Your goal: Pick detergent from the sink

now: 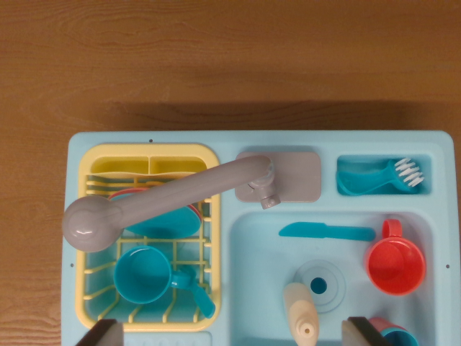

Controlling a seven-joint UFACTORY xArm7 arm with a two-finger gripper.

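You are looking at a pale blue sink (238, 303) on brown woodgrain table (216, 58), showing a cream detergent bottle (300, 313), red cup (395, 263), yellow rack (101, 166), teal cup (144, 274), grey faucet (166, 198).

A: Support surface?
B: Brown wood-grain table (216, 58), seen from above.
A: What's directly on it?
B: Only a light blue plastic toy sink unit (180, 140), filling the lower part of the wrist view, casting a shadow along its top edge.

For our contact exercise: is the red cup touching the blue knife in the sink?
Apart. The wrist view shows bare basin floor between the red cup and blue knife.
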